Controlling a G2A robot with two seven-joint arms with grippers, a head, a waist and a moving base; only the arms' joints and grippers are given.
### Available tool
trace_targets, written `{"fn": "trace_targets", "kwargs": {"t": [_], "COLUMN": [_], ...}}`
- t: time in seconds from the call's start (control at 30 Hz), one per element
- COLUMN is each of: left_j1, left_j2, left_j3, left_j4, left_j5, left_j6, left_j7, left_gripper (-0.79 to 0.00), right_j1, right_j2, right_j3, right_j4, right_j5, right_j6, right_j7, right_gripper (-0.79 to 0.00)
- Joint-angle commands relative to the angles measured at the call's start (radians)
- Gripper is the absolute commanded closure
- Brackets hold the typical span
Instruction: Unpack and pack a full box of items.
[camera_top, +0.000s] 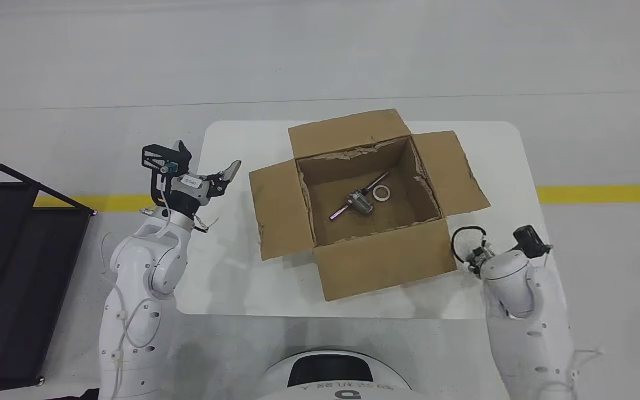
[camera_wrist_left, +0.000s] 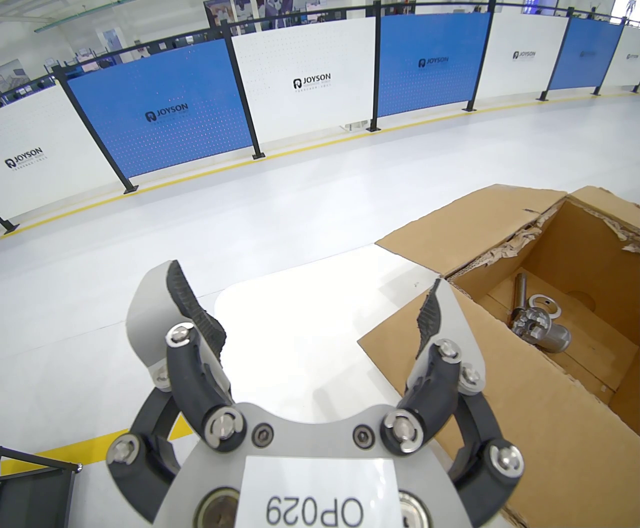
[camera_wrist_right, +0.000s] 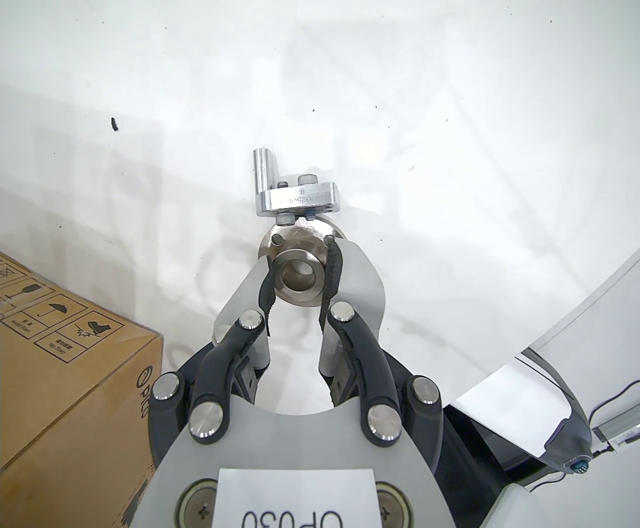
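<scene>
Closest up, the right claw (camera_wrist_right: 300, 260) is pinching a steel fitting (camera_wrist_right: 295, 200) by its collar, holding it over the white table (camera_wrist_right: 450, 125) just beside the cardboard box (camera_wrist_right: 75, 360). The left claw (camera_wrist_left: 305, 305) is hanging wide open and empty at the box's other side. To me this is looking like unpacking: the fitting is wanting a gentle set-down, with more metal parts (camera_wrist_left: 537, 327) lying in the box.

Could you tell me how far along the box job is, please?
Done: the box is open. In hand: the right gripper is shut on a metal fitting beside the box. Remaining: a shaft part and a ring lie inside; the left gripper is open, empty.
</scene>
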Motion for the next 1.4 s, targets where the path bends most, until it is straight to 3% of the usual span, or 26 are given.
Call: {"fn": "trace_targets", "kwargs": {"t": [0.0, 0.2, 0.47, 0.63, 0.87, 1.0, 1.37], "left_j1": [0.0, 0.0, 0.0, 0.0, 0.0, 0.0, 0.0], "left_j2": [0.0, 0.0, 0.0, 0.0, 0.0, 0.0, 0.0], "left_j3": [0.0, 0.0, 0.0, 0.0, 0.0, 0.0, 0.0], "left_j4": [0.0, 0.0, 0.0, 0.0, 0.0, 0.0, 0.0], "left_j5": [0.0, 0.0, 0.0, 0.0, 0.0, 0.0, 0.0], "left_j6": [0.0, 0.0, 0.0, 0.0, 0.0, 0.0, 0.0], "left_j7": [0.0, 0.0, 0.0, 0.0, 0.0, 0.0, 0.0], "left_gripper": [-0.785, -0.785, -0.785, -0.785, -0.785, -0.785, -0.785], "right_j1": [-0.009, -0.092, -0.238, -0.274, -0.367, -0.407, -0.438], "right_j2": [0.003, 0.012, 0.016, 0.006, -0.019, -0.027, -0.025], "right_j3": [0.006, 0.074, 0.228, 0.314, 0.416, 0.453, 0.455], "right_j4": [0.0, -0.095, -0.28, -0.325, -0.383, -0.406, -0.437], "right_j5": [-0.002, 0.038, 0.216, 0.408, 0.777, 0.928, 0.956], "right_j6": [-0.007, -0.059, -0.159, -0.236, -0.484, -0.549, -0.573], "right_j7": [0.007, 0.059, 0.138, 0.105, 0.046, 0.043, 0.06], "right_gripper": [0.0, 0.0, 0.0, 0.0, 0.0, 0.0, 0.0]}}
